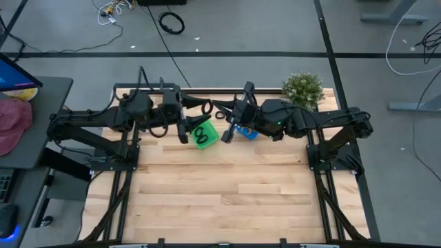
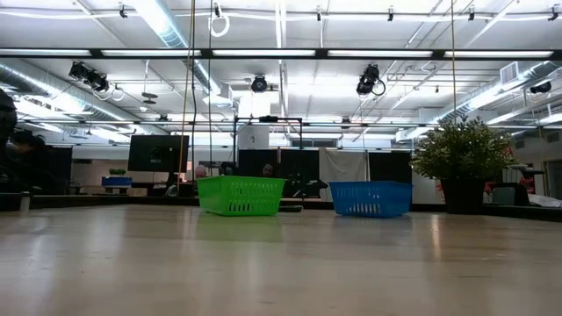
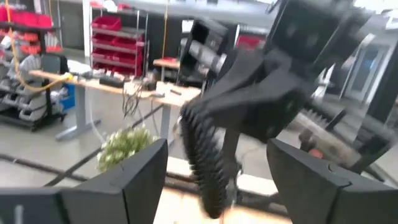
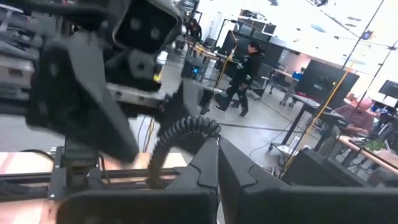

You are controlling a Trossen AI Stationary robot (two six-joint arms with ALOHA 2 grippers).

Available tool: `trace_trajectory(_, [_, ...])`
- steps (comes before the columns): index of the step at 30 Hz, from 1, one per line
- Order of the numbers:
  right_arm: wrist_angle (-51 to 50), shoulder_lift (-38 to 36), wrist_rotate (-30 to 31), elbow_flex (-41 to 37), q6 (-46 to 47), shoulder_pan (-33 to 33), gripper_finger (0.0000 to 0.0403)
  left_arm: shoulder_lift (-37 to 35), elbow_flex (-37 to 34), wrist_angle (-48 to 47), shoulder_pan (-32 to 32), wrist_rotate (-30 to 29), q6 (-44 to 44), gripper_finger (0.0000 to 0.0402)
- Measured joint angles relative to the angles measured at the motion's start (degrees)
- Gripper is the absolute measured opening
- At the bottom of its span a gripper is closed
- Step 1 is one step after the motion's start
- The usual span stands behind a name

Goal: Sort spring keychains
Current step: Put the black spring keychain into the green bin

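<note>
Your left hand [image 1: 185, 122] hangs above the far edge of the counter [image 1: 220, 186], beside the green basket [image 1: 204, 133], its fingers [image 3: 130, 183] spread wide with the spring keychain held by your right hand between them. Your right hand [image 1: 227, 127] faces it across that basket, just beside the blue basket [image 1: 248, 131], fingers [image 4: 205, 171] pressed together around the black spring keychain [image 4: 177, 140] that hangs down from the tips. More black spring keychains [image 1: 201, 135] lie inside the green basket. Both arms reach inward, wrists nearly meeting.
</note>
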Motion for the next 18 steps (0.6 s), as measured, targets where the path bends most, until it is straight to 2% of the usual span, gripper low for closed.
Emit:
trace_trajectory(4, [-0.04, 0.07, -0.02, 0.00, -0.02, 0.02, 0.0000, -0.07, -0.05, 0.38, 0.00, -0.57, 0.02, 0.0270])
trace_trajectory(7, [-0.04, 0.07, -0.02, 0.00, -0.02, 0.02, 0.0000, -0.04, -0.05, 0.27, 0.00, -1.50, 0.02, 0.0244])
trace_trajectory(11, [-0.16, 0.07, 0.05, 0.00, -0.02, 0.00, 0.0000, -0.47, -0.05, 0.36, 0.00, -2.10, 0.41, 0.0187])
trace_trajectory(18, [-0.73, 0.07, 0.07, 0.00, -0.04, 0.00, 0.0000, -0.44, -0.03, -0.18, 0.00, -2.26, 0.49, 0.0066])
